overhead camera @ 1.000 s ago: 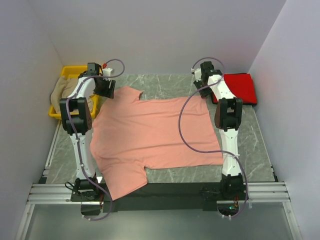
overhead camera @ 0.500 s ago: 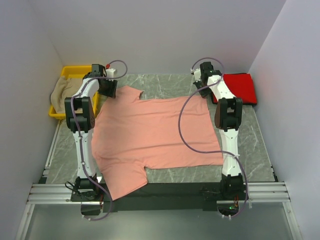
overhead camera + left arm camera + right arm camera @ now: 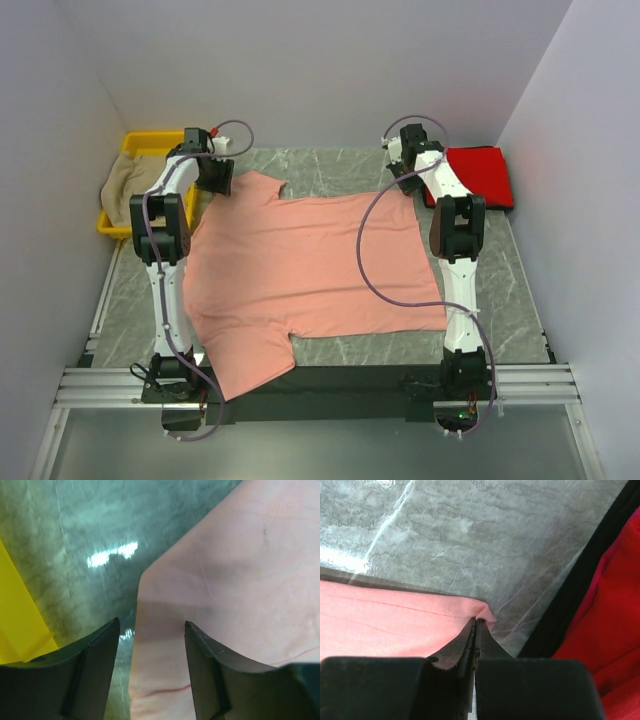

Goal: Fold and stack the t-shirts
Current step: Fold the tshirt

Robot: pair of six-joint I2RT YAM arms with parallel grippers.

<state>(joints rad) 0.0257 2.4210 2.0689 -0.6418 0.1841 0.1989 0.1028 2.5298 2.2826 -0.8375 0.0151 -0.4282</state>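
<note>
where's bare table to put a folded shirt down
Bare marble table: the far strip behind the pink shirt; the near-right patch between its hem and the front edge; the lane right of the right arm. Crowded: red shirt in the far-right corner, yellow bin far left.

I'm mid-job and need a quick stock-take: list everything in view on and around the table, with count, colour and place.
pink t-shirt: one, salmon-pink, spread flat across the middle of the table
red t-shirt: one, bright red, folded, far right corner
beige t-shirt: one, beige, bundled inside the bin
yellow bin: one, yellow, far left
table: one, grey-green marble pattern
left arm: one, white and black, reaching far left
right arm: one, white and black, reaching far right
left end effector: one, black, open over the pink t-shirt's sleeve edge
right end effector: one, black, shut on the pink t-shirt's far right corner
</note>
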